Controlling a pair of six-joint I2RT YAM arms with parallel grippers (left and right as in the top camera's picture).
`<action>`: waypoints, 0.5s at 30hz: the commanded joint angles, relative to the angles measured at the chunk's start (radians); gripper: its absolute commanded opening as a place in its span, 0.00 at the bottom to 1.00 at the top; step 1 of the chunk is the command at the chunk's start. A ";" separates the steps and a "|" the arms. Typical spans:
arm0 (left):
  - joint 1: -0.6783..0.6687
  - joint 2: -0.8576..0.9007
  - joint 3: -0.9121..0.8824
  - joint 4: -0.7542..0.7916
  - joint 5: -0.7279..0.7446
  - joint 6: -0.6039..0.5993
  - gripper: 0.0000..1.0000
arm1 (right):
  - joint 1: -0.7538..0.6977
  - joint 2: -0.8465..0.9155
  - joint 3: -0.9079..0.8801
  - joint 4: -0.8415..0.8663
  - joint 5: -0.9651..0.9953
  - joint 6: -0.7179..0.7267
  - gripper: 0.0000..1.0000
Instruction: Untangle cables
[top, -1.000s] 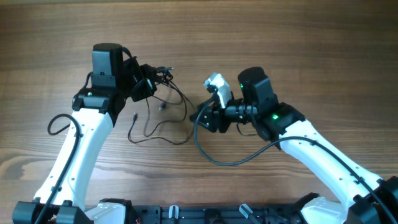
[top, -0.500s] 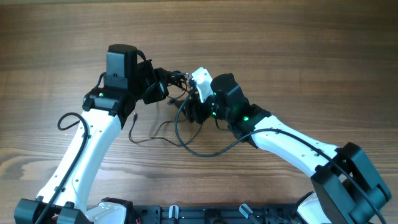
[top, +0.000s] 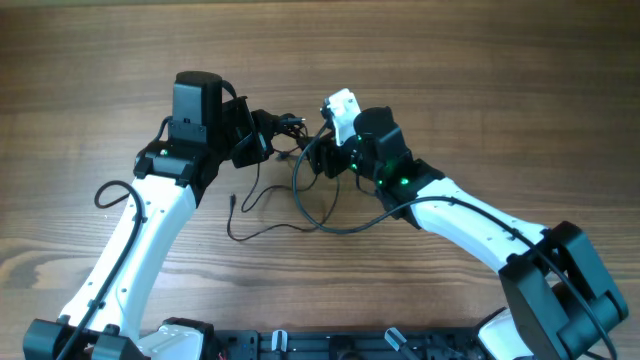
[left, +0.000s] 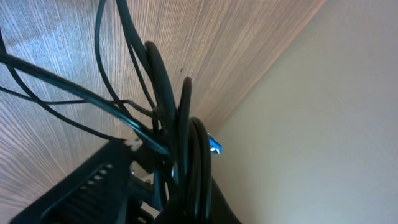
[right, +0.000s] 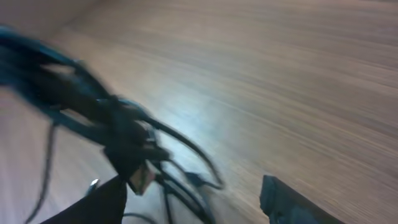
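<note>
Over the last half second the right arm has swung a little to its right and away from the base, carrying its white wrist camera (top: 342, 104) farther up the tabletop (top: 480, 60). Of the cables (top: 283, 125), the loose tail has slid across the wood toward the right side.

Nearest the base, that tail lies slack on the tabletop in an open curve, and a small plug end (top: 232, 201) hangs or rests just above it. Beside it on the right, the thick black wire (top: 335, 226) of the right arm loops down over the wood.

Farther out, the two claws face each other with the cables between them. The left claw (top: 262, 140) is clamped on the knotted clump and holds it off the tabletop. In the left wrist view the cords rise out of the claw in a tight bunch, several thin strands fanning away over the wood grain, with a pale wall (left: 323, 137) beyond the tabletop's edge.

The right claw (top: 312, 162) sits just beside the clump, on its right. The right wrist view is blurred, yet the fingers (right: 289, 200) show spread wide — nothing is pinched between them. The knot and a metal plug lie just ahead of the left finger, and a few cords trail into the gap.
</note>
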 joint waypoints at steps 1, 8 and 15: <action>-0.007 -0.017 0.021 0.002 0.024 -0.048 0.04 | 0.003 0.021 -0.007 -0.011 -0.081 -0.045 0.66; -0.007 -0.017 0.021 -0.002 0.079 -0.020 0.04 | -0.122 0.021 -0.007 -0.078 0.245 0.041 0.69; -0.007 -0.017 0.021 -0.039 0.120 -0.018 0.04 | -0.264 0.021 -0.007 -0.077 0.062 0.037 0.73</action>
